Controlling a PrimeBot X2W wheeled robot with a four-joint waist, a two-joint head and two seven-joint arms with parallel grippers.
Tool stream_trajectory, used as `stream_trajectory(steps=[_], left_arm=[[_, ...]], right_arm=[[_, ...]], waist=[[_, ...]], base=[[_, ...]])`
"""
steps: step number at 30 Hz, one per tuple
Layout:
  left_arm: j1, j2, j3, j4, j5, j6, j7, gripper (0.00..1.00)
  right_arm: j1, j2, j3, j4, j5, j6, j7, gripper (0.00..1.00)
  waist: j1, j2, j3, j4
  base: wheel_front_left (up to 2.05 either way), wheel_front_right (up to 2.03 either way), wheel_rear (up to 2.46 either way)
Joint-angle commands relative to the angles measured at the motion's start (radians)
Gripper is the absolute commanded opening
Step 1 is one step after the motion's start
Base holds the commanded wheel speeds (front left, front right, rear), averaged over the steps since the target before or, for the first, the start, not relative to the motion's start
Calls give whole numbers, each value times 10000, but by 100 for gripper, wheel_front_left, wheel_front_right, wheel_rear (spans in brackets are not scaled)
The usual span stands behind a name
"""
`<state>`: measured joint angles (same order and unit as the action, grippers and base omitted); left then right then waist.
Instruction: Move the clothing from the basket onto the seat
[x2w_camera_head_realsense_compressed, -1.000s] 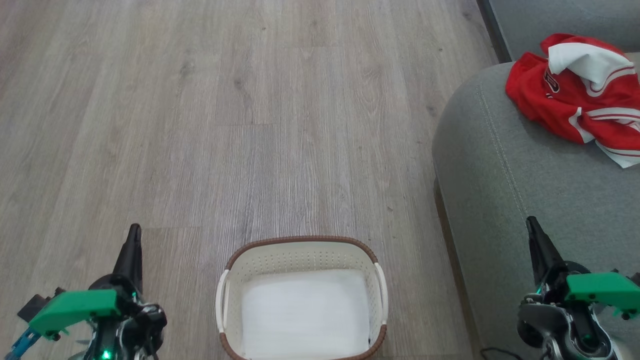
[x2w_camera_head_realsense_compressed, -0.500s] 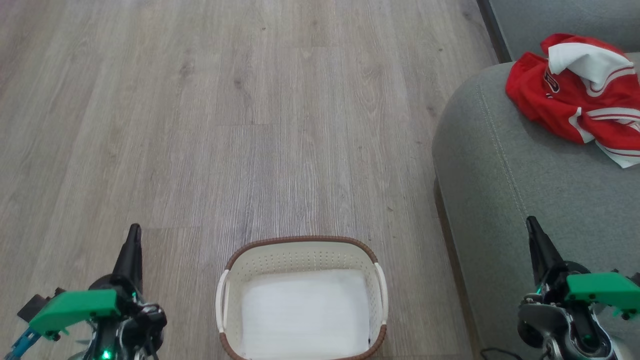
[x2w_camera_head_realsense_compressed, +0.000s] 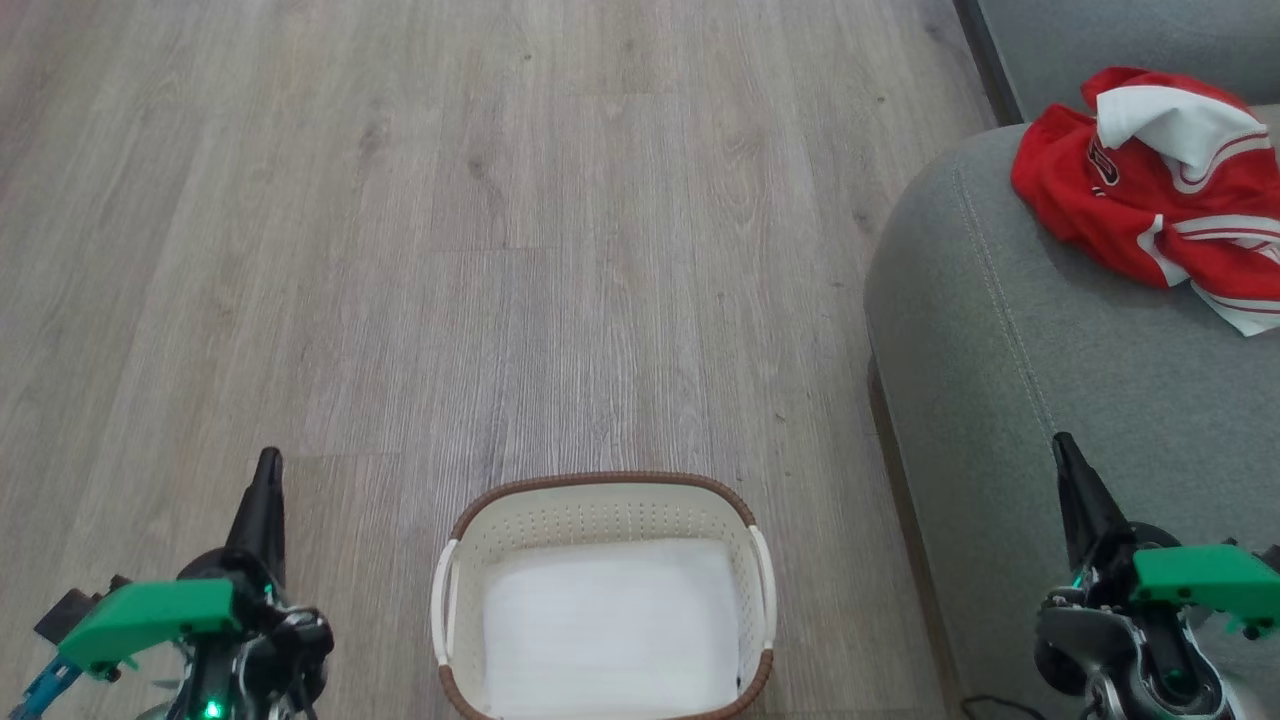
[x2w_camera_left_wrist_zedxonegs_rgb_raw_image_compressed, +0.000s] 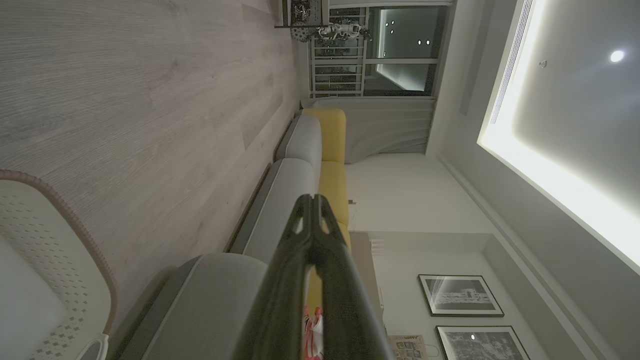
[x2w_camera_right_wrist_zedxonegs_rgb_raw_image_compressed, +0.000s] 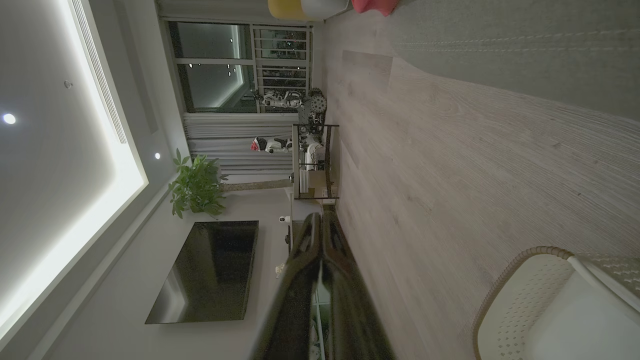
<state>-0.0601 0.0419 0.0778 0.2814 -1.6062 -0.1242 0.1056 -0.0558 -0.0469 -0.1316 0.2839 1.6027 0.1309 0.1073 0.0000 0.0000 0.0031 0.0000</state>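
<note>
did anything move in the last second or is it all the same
Nothing visibly changed. The red clothing lies on the seat, the basket holds its white liner sheet, and the left gripper and right gripper sit shut, low at either side of the basket, as before.

Basket (x2w_camera_head_realsense_compressed: 600, 487): on floor (x2w_camera_head_realsense_compressed: 500, 250), near centre; liner sheet (x2w_camera_head_realsense_compressed: 610, 620) inside. Seat (x2w_camera_head_realsense_compressed: 1050, 350): right of basket, just beside. Clothing (x2w_camera_head_realsense_compressed: 1130, 200): on seat, far end, well apart from basket. Left gripper (x2w_camera_head_realsense_compressed: 268, 462), right gripper (x2w_camera_head_realsense_compressed: 1063, 447): flanking basket.
</note>
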Motion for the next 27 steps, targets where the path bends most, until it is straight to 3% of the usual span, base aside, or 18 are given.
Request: stream_trajectory(steps=[1, 27], left_arm=[[-480, 83, 362, -361, -23, -65, 78, 0], [-480, 83, 361, -361, -24, -65, 77, 0]], right_arm=[[-522, -33, 179, -391, 59, -2, 59, 0], [-522, -33, 180, -391, 60, -2, 58, 0]], waist=[[0, 0, 0, 0], [0, 0, 0, 0]], base=[[0, 0, 0], [0, 0, 0]])
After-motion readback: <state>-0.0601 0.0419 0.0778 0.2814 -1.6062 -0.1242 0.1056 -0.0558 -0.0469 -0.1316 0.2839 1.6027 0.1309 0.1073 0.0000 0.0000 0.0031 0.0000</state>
